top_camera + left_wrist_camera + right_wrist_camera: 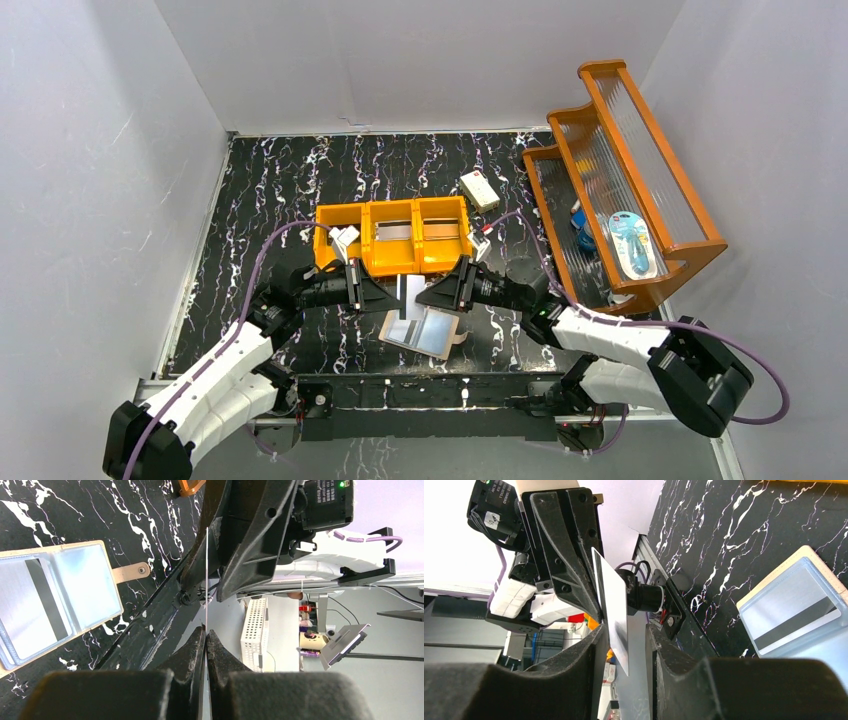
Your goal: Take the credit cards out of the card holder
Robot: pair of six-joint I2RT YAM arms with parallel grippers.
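- Above the near edge of the surface (300, 180), at about its middle, the left fingers (392, 293) are clenched on a credit card (410, 292) and hold it upright, clear of the card holder (425, 332).
- The right fingers (428, 294) meet it from the opposite side. They stand part-way apart, one on each face of the card, and the right wrist view shows a gap on at least one side, so we judge they do not grip it yet.
- The card holder lies open and flat just in front of the orange bin (392, 268), near the near edge. At least one more silver card with a dark stripe (794, 615) sits in one of its glossy pockets.
- We read this step as a handover from left to right. To do it well, we close the right fingers squarely on the flat faces, low enough to get a broad purchase and not just a corner.
- We keep the left grip firm until the right one has clearly taken the card. A thin, slick card pinched by one edge is likely to pivot or slip.
- We then release the left side and draw the arms straight apart, without twisting, so the card does not bend or fall back onto the holder below.
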